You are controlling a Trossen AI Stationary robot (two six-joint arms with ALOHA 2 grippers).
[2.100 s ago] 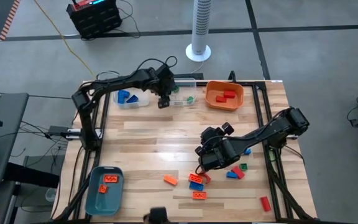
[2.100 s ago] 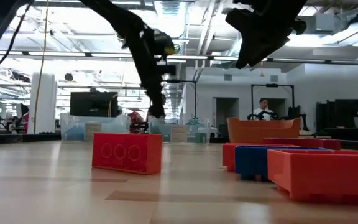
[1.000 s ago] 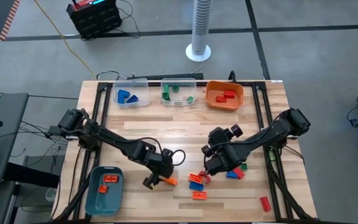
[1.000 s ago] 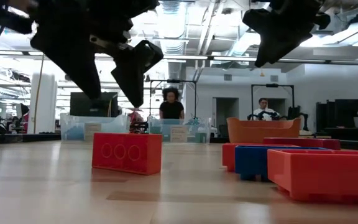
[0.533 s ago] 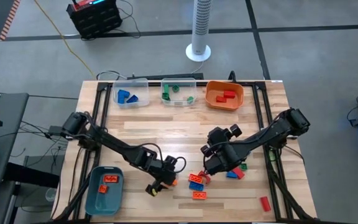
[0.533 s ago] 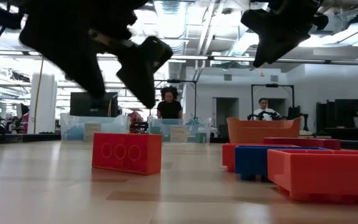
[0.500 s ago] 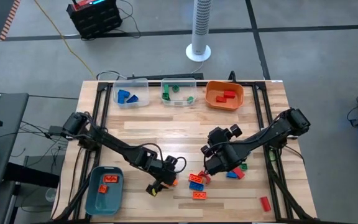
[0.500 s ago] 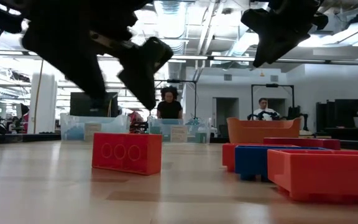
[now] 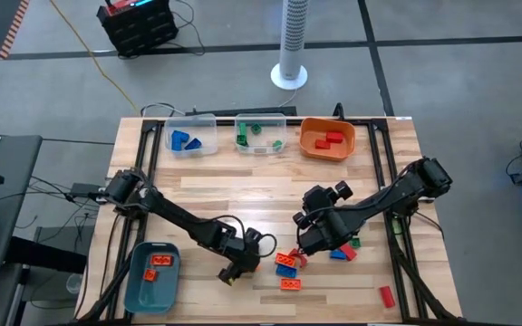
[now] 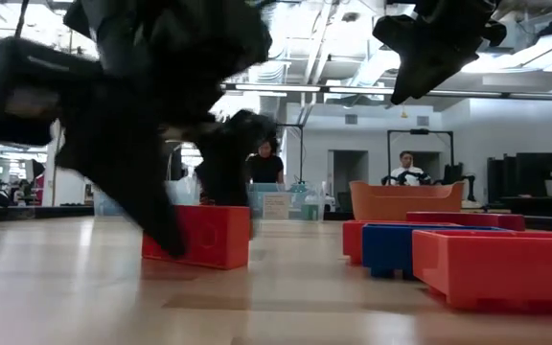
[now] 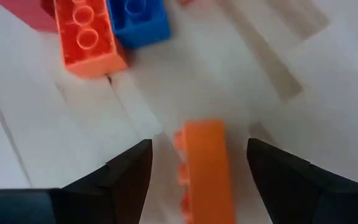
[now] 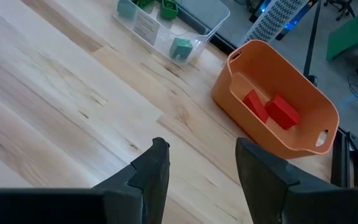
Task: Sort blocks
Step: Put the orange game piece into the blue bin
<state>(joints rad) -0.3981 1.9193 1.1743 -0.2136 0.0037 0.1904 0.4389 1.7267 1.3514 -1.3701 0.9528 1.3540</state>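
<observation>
Blocks are small studded plastic bricks in red, orange, blue and green. Target is the orange studded brick [image 11: 205,167], lying flat on the pale wooden surface [image 9: 243,195] near its front edge, studs facing sideways in the left wrist view.

Left hand [image 9: 236,269] is down at the surface, fingers [image 11: 127,173] spread wide, one on each side of the orange brick with a gap either side; nothing clamped.

Just beyond it sits a cluster: a blue studded brick [image 9: 285,264] touching an orange-red brick [image 9: 290,283] and a red one.

Right hand [image 9: 307,237] hovers above the surface behind that cluster, fingers [image 12: 151,167] apart, empty.

More loose bricks lie right of the cluster, plus one lone red brick [image 9: 386,295] near the front right corner.

Open room: the middle band of the surface is bare wood between the bricks and the back row of bins: clear bin with blue bricks [image 9: 191,138], clear bin with green bricks [image 9: 261,134], orange bin with red bricks [image 9: 327,139]. Teal bin with orange bricks [image 9: 153,275] sits at the front left corner, close beside the left arm.
</observation>
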